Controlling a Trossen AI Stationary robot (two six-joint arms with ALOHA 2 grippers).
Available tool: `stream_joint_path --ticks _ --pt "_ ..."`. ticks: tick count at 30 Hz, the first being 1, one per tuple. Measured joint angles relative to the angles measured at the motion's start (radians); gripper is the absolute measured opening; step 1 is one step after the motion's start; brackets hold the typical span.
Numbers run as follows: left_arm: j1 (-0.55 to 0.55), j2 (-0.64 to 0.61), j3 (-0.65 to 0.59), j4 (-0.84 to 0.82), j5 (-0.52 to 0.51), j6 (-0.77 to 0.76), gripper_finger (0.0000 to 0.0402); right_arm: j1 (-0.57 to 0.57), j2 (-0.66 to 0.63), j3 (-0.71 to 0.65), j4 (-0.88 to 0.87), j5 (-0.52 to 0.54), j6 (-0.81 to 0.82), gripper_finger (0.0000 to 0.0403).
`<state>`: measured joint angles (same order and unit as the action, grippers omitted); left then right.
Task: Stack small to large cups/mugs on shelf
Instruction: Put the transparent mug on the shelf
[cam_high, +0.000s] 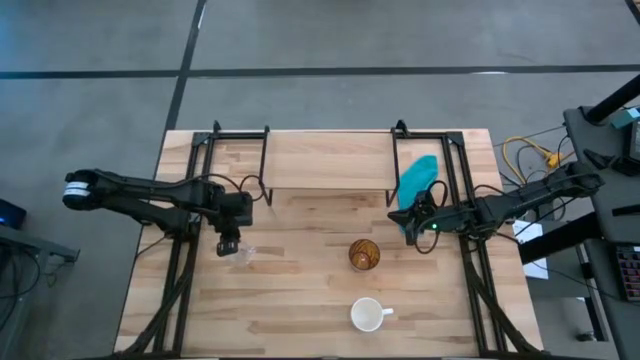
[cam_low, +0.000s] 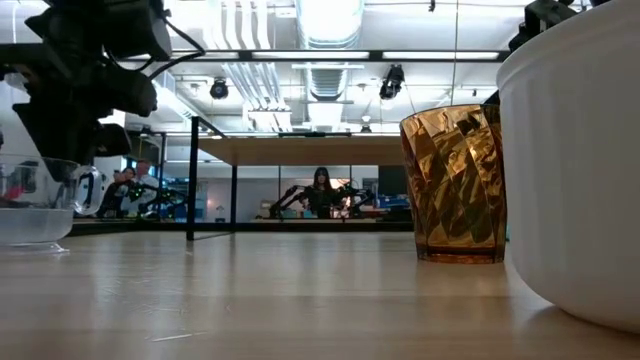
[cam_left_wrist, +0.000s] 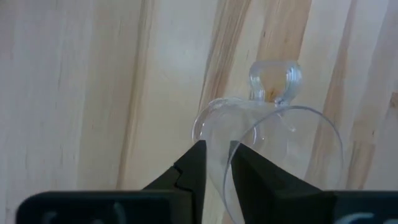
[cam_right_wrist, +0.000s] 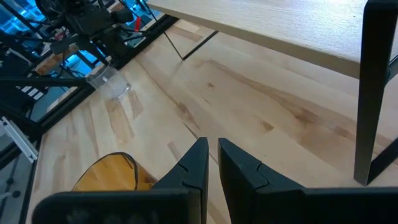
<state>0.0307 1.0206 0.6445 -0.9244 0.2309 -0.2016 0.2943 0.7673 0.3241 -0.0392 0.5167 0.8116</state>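
The table (cam_high: 300, 290) is pale wood with visible grain and a smooth matt finish, and the raised shelf (cam_high: 325, 160) is the same light wood on thin black metal legs. The small cup (cam_left_wrist: 267, 137) is clear, smooth glass with a glossy handle; the tumbler (cam_low: 455, 185) is amber-brown glass with a faceted, shiny surface; and the mug (cam_high: 368, 316) looks like smooth white glazed ceramic. A teal cloth (cam_high: 417, 180) lies soft and crumpled, and both arms are dark and matt.

arms: 2, dark, slim | left arm (cam_high: 150, 195): white band, apparently | fingers (cam_right_wrist: 193, 168): black, angular
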Motion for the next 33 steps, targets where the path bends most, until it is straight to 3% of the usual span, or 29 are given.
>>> stream_joint_path --ticks 4,11,15,17,20,26,29,33 --pt "0.000 0.000 0.022 -0.001 0.015 -0.005 0.0010 0.000 0.000 0.000 0.000 0.000 0.000 0.0031" --pt "0.000 0.000 0.161 -0.001 0.021 -0.137 0.0001 0.000 0.000 0.000 0.000 0.000 0.000 0.0031" --pt "0.000 0.019 0.319 -0.001 -0.079 -0.128 0.0001 0.000 0.000 0.000 0.000 0.000 -0.001 0.0031" --pt "0.002 0.040 0.412 -0.003 -0.155 -0.074 0.0000 0.000 0.000 0.000 -0.001 0.003 -0.002 0.0031" --pt "0.021 0.099 0.559 -0.034 -0.186 0.038 0.0000 0.000 0.000 0.000 -0.001 0.008 -0.004 0.0031" --pt "0.095 0.308 0.867 -0.301 -0.272 0.258 0.0000 0.000 0.000 0.000 0.000 0.008 -0.004 0.0031" --pt "0.146 0.412 1.002 -0.422 -0.273 0.353 0.0000 0.000 0.000 0.000 -0.001 0.009 -0.003 0.0031" --pt "0.201 0.510 1.141 -0.453 -0.273 0.461 0.0000 0.000 0.000 0.000 0.000 0.009 -0.003 0.0031"
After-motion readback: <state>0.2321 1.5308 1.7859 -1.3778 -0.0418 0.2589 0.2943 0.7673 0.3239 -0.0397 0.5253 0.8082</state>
